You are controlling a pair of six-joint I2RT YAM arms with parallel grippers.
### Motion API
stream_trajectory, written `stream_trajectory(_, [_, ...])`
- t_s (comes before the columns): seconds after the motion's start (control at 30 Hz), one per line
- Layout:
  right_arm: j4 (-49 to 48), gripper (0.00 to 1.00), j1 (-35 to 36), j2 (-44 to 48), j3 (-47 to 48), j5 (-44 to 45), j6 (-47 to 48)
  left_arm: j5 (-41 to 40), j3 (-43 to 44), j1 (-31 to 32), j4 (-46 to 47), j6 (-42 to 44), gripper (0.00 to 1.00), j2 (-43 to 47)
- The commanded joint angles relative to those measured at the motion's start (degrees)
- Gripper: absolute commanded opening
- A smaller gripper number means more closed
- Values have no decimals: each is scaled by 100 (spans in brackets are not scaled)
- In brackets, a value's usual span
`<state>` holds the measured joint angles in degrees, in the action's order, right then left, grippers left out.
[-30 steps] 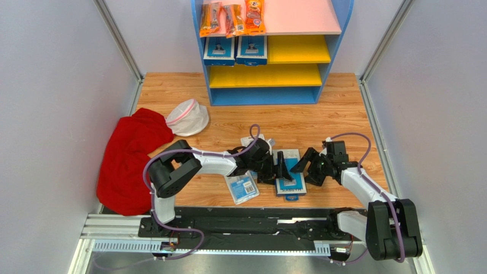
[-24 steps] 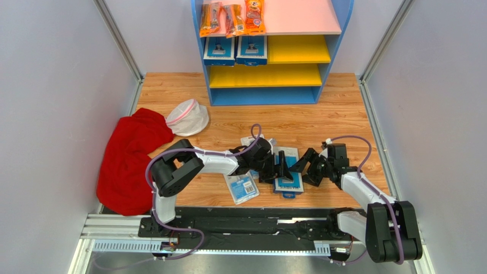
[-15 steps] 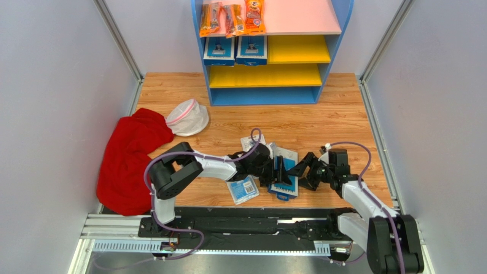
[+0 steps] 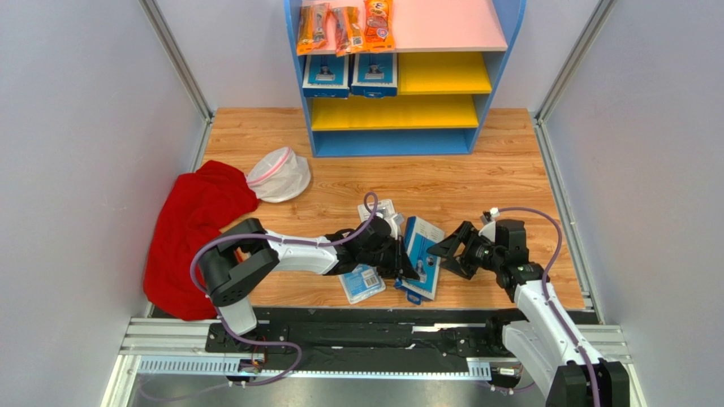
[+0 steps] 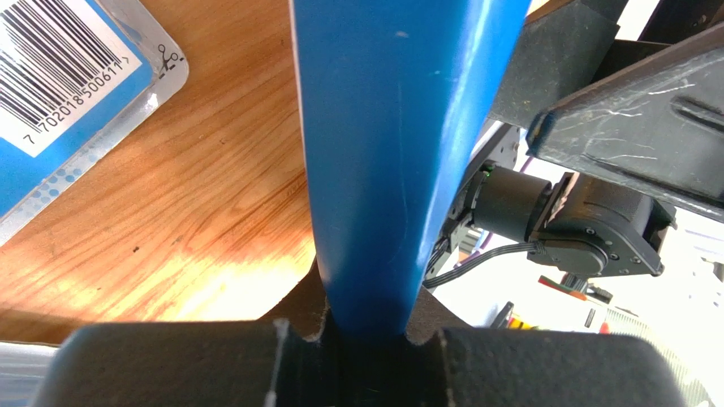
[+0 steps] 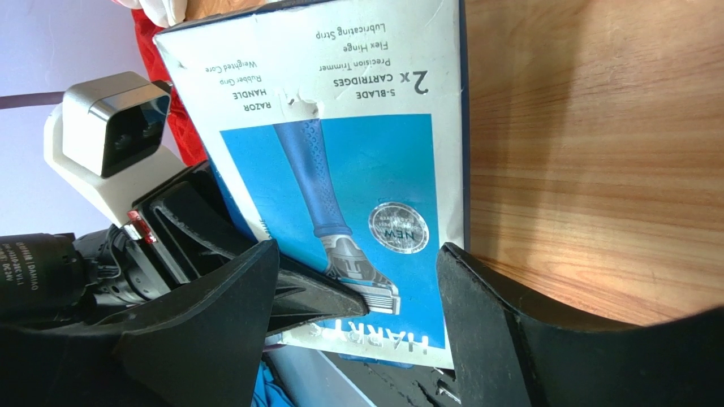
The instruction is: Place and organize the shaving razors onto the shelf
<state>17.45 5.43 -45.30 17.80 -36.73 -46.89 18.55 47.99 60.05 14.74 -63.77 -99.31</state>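
Left gripper (image 4: 406,261) has shut on the big razor pack (image 4: 425,240) and tipped it up.
Right gripper (image 4: 445,254) is open just beside it; the pack is well apart from the shelf (image 4: 489,102).

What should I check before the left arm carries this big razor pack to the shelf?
1. Left tool shut on the large razor pack: ok, the pack's edge sits between its fingers.
2. Pack clear of the table: cannot tell; it stands tilted, lower corner near the wood.
3. Right tool out of the way: not ok; it is open and points at the pack's face, close by.
4. Room on the upper yellow shelf: ok, free to the right of the two shelved razor packs.
5. Small razor pack apart from the held one: ok.
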Motion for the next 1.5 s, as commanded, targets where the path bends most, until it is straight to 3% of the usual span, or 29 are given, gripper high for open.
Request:
stream_trajectory(0.0, [197, 72, 28, 380, 215, -27, -171, 44, -79, 24, 591, 49, 0, 324])
stream_trajectory(0.13, [241, 74, 28, 987, 241, -44, -381, -246, -202, -98, 591, 101, 0, 815])
stream_trajectory(0.37, [-496, 79, 28, 2033, -75, -387, -1076, -308, -562, -643, 1127, -144, 0, 1712])
stream_trajectory(0.53, [-1322, 79, 37, 2753, -698, -458, -2136, -570, -624, -916, 1496, -496, 0, 2073])
stream_trajectory(0.63, [-1928, 79, 63, 3351, -1023, -195, -2752, -598, -563, -943, 2013, -838, 0, 1846])
stream_trajectory(0.77, [-1991, 78, 116, 3835, -1077, -27, -2922, -247, -413, -943, 3181, -1496, 0, 1152])
stream_trajectory(0.9, [-2097, 78, 142, 3809, -1103, 34, -3010, 210, -229, -943, 4428, -1928, 0, 353])
stream_trajectory(1.07, [-2519, 76, 151, 3730, -1411, 96, -3335, 211, -351, -943, 5239, -2271, 0, 34])
stream_trajectory(1.3, [-1816, 75, 142, 3958, -1227, 122, -3081, 26, -405, -951, 5171, -2184, 0, 122])
stream_trajectory(1.47, [-1876, 74, 151, 4029, -1367, 280, -3141, 324, -185, -943, 5170, -2210, 0, 8])
